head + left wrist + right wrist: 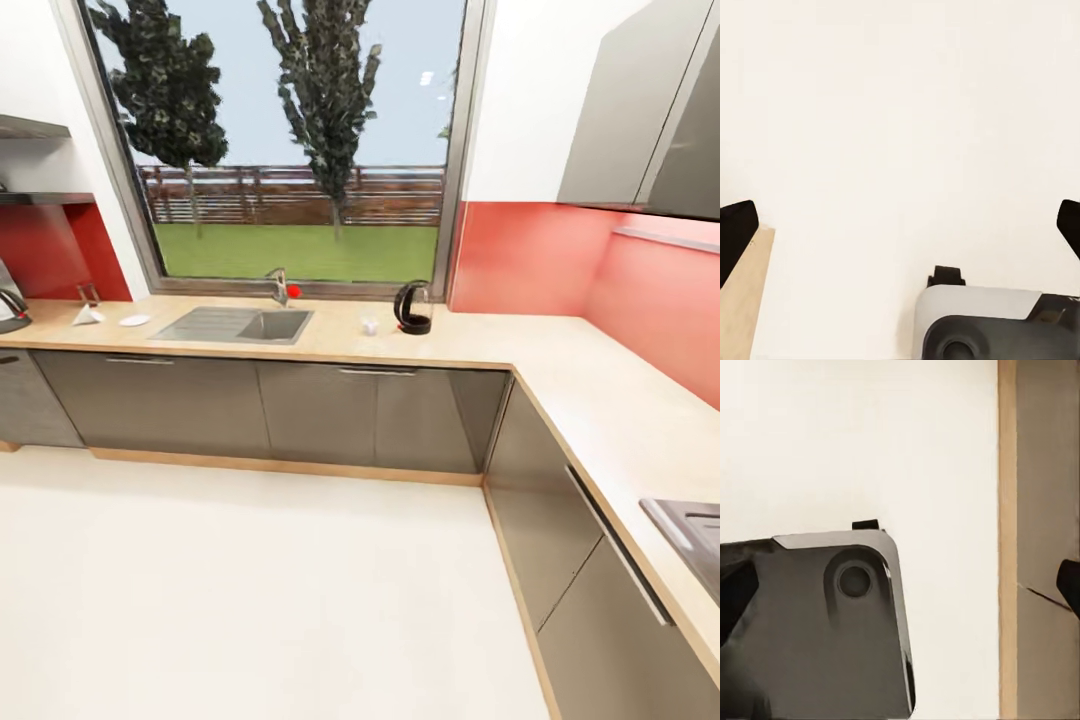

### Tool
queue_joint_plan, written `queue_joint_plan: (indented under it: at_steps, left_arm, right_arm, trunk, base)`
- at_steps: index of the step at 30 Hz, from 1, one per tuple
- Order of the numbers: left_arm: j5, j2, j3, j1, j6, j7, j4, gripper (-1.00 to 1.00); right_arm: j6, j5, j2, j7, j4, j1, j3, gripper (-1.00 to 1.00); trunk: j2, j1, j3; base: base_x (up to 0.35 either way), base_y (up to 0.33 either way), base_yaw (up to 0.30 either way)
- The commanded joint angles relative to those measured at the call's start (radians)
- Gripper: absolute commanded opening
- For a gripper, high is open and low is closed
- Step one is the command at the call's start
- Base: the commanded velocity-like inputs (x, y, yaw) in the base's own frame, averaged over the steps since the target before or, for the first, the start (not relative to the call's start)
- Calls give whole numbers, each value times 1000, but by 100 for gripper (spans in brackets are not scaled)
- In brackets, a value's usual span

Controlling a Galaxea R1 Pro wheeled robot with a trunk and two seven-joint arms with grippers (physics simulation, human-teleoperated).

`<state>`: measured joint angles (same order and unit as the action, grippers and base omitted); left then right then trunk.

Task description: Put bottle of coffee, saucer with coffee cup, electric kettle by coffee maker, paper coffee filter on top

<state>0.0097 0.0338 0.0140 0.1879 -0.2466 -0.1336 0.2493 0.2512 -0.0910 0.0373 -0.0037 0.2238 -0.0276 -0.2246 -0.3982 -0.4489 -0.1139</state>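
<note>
1. Left pincer (900,225) and right pincer (900,585) both gape wide, holding nothing, above pale floor (250,600).
2. Far ahead on the tabletop (480,345): kettle (412,308) beside cup (370,326), right of the sink (235,325).
3. Saucer (134,320) and filter (88,315) lie left of it.

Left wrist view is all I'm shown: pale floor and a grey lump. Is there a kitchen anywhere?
Observer: Yes. The head view shows a countertop under a window, with a black electric kettle standing right of the sink.
Operator: Any cup around?
Observer: A small white coffee cup stands on the countertop just left of the kettle, not touching it.
</note>
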Motion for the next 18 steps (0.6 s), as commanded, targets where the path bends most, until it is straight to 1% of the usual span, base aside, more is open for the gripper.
queue_joint_plan:
  at_steps: [1, 2, 5, 9, 12, 18]
  left_arm:
    - [1, 0, 1, 1, -3, -1, -1, 100]
    - [1, 0, 1, 1, -3, -1, -1, 100]
    - [1, 1, 2, 1, -3, -1, -1, 100]
    - [1, 1, 3, 1, -3, -1, -1, 100]
    - [1, 1, 3, 1, -3, -1, -1, 100]
    - [1, 1, 3, 1, -3, -2, -1, 100]
  right_arm:
    - [27, -10, 0, -1, 30, 0, -7, 100]
    - [37, -10, 0, -1, 44, 0, -8, 100]
    - [78, -9, 1, -1, 135, -1, -8, 100]
    - [91, -10, 6, 4, 224, -1, -9, 100]
    - [93, -12, 7, 8, 242, 0, -8, 100]
    - [94, -13, 10, 9, 247, 0, -7, 100]
  trunk:
    - [-2, -1, -2]
    - [-2, -1, -2]
    - [-2, -1, -2]
    - [-2, -1, -2]
    - [-2, -1, -2]
    - [-2, -1, -2]
  base:
    - [330, 112, 0]
    - [325, 124, 0]
    - [306, 163, 0]
    - [278, 204, 0]
    - [252, 226, 0]
    - [244, 232, 0]
